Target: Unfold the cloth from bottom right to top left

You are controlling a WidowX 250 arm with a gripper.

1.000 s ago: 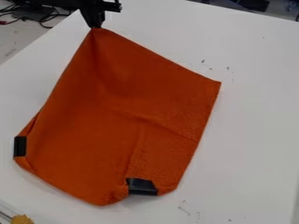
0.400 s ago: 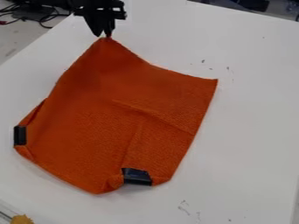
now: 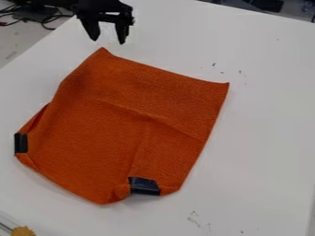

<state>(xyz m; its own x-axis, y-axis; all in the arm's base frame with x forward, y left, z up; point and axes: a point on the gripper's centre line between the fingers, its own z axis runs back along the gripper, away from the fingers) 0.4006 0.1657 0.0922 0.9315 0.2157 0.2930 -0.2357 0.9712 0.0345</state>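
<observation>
Above the top-left corner of the orange cloth (image 3: 129,129), spread over our white table (image 3: 267,120), our gripper (image 3: 108,41) hangs with fingers wide apart, gripping nothing and seemingly clear of the fabric. To finish neatly, we should lift straight away, keeping that corner undragged and flat.

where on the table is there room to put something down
The widest bare patch of white table lies between the cloth and the picture's right side. It's crowded at upper left, where the open gripper hangs by the cloth's top corner.
</observation>
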